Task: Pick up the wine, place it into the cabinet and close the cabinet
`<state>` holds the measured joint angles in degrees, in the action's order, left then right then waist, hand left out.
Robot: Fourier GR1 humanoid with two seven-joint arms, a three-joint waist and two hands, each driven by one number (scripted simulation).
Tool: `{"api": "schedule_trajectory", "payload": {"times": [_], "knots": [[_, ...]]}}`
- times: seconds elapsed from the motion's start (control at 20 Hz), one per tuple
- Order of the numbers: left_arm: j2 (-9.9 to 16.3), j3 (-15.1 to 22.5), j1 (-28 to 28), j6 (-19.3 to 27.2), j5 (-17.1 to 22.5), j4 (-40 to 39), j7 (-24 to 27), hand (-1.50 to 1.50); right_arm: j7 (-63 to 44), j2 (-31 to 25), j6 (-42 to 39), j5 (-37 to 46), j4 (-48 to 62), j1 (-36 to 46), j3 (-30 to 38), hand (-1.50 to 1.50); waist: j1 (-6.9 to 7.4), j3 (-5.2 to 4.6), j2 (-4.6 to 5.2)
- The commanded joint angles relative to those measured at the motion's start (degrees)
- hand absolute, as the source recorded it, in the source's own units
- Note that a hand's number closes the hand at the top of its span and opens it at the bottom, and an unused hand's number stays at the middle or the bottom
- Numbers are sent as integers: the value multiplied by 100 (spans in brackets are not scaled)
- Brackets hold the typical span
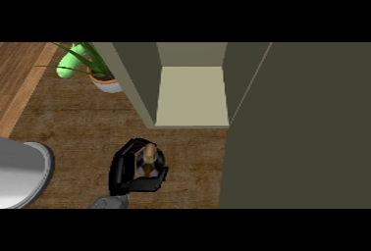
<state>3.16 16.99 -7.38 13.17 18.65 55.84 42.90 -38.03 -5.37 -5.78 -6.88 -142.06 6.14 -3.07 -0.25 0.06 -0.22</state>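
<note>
At six o'clock below the open cabinet (192, 98), on the brown counter (72, 127): one hand (134, 171) is curling its fingers around the wine bottle (148, 157), the bottle standing enclosed between fingers and thumb.

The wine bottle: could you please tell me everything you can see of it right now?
Only a narrow strip of the wine bottle shows: a tan top with a darker brown body below it. The left hand curls round it and hides the rest, so no label can be seen. It is held above the brown counter, in front of the open cabinet and not yet inside it. Only the hand appears to touch it.
</note>
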Motion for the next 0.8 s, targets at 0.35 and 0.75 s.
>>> {"api": "schedule_trajectory", "payload": {"times": [0.35,0.75], "knots": [[1471,-714,852,-1189,336,1144,100,150,-370,-6,-32,-605,-731,-240,230,-150,25,-3,4],[1444,-614,1150,-1260,603,2774,-751,150,-137,67,-102,-568,-389,-64,173,-150,41,0,5]]}}
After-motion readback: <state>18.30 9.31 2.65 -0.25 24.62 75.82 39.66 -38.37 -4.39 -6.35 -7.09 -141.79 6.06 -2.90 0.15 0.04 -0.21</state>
